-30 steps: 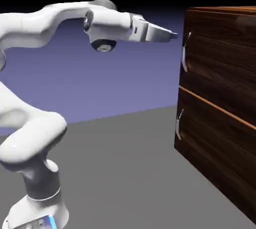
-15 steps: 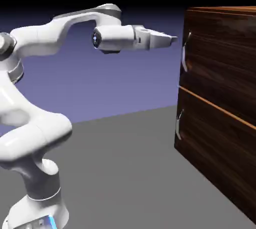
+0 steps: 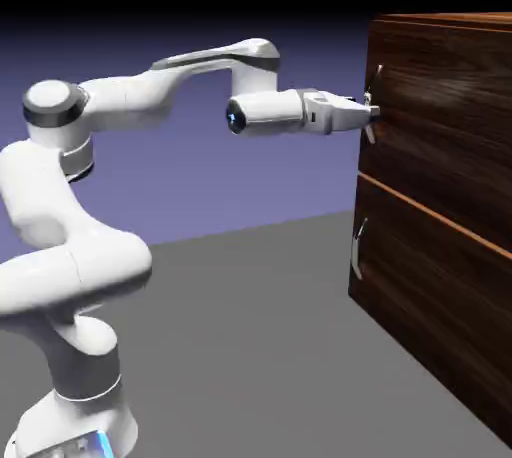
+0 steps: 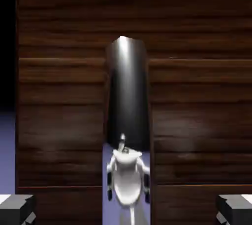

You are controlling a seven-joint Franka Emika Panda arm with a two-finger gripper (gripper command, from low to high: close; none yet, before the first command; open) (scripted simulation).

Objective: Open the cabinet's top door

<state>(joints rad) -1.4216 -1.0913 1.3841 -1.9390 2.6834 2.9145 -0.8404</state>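
Forward it has gone: the end effector (image 3: 366,112), which hung well short of the cabinet (image 3: 440,196) a moment ago, now sits level at the silver handle (image 3: 370,106) of the top door (image 3: 445,116). Its fingertips (image 4: 234,208) stand apart on either side of the bar (spread, with the bar between them and no pinch visible yet). That suggests the reach is done and closing on the handle comes next. Behind it the white arm (image 3: 150,96) has stretched out across the grey floor (image 3: 250,346). Both doors look shut, the lower handle (image 3: 358,246) untouched.
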